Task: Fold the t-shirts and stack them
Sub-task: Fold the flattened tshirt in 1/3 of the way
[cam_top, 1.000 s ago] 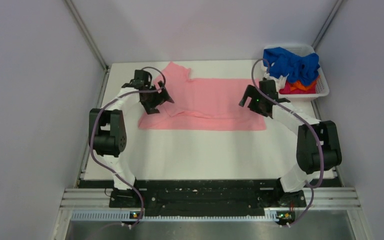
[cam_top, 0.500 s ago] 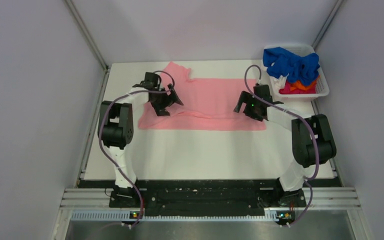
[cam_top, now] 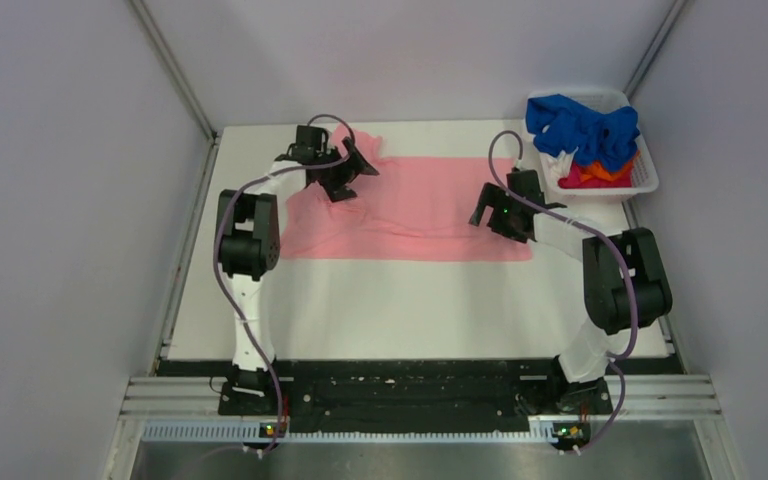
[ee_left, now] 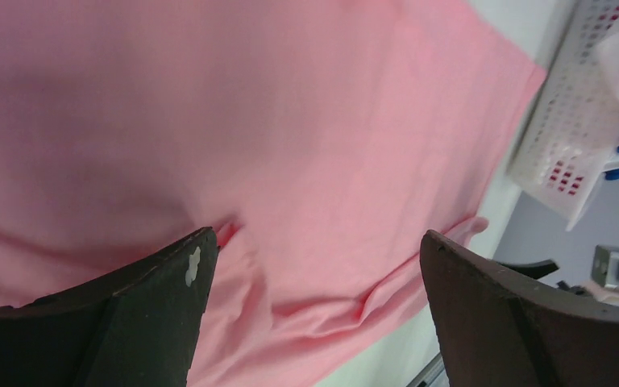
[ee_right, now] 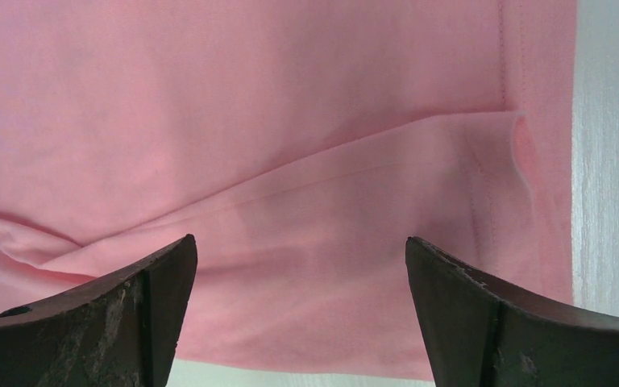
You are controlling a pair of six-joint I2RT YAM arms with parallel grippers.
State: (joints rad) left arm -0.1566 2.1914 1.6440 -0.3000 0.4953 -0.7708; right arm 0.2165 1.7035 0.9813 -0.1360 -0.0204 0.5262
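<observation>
The salmon-pink t-shirt (cam_top: 420, 205) lies half-folded flat on the bench (cam_top: 410, 300), spread for its next fold. The left fingers (ee_left: 153, 314) and right fingers (ee_right: 129, 322) hover wide apart, empty.

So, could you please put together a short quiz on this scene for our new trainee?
1. True or false: the left end effector and the right end effector are both open, holding nothing.
2. Where is the blue shirt? A: in the white basket; B: on the floor; C: in an end effector.
3. What colour is the spread-out shirt on the table?
Key: 1 true; 2 A; 3 pink.
</observation>
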